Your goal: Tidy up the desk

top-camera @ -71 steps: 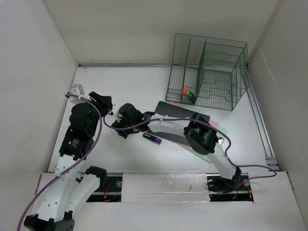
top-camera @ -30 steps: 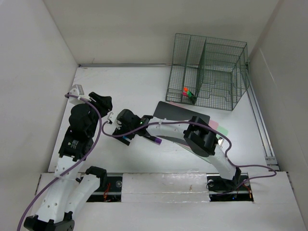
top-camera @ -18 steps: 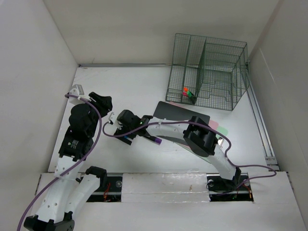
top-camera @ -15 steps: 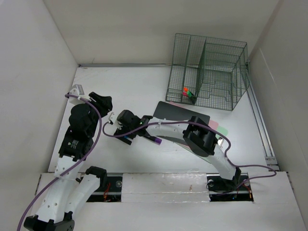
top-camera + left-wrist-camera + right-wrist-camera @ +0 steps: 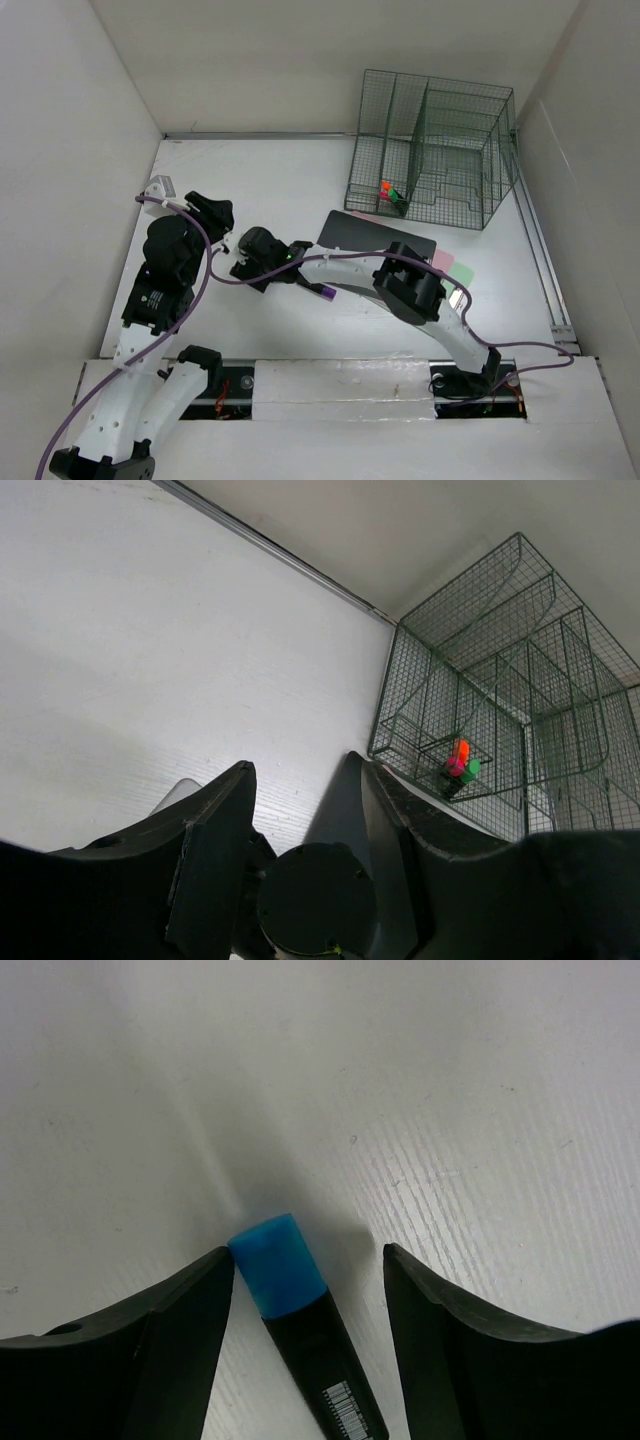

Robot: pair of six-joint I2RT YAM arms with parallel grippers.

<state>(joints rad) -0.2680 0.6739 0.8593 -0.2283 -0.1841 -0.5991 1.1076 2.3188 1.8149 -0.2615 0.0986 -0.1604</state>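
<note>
Two fingers of the right gripper (image 5: 307, 1252) stand apart on either side of a blue-capped marker (image 5: 290, 1300), which lies flat on the white desk (image 5: 280, 180) left of centre. The cap sits just beside the finger on the left of the wrist view, a straddle that looks set up for closing on the barrel. The left gripper (image 5: 298, 780) hangs close by, fingers apart and gripping nothing. A purple marker (image 5: 325, 292) and a black pad (image 5: 375, 235) lie loose on the desk. The wire rack (image 5: 430, 150), already holding bright highlighters (image 5: 458, 763), seems their likely home.
</note>
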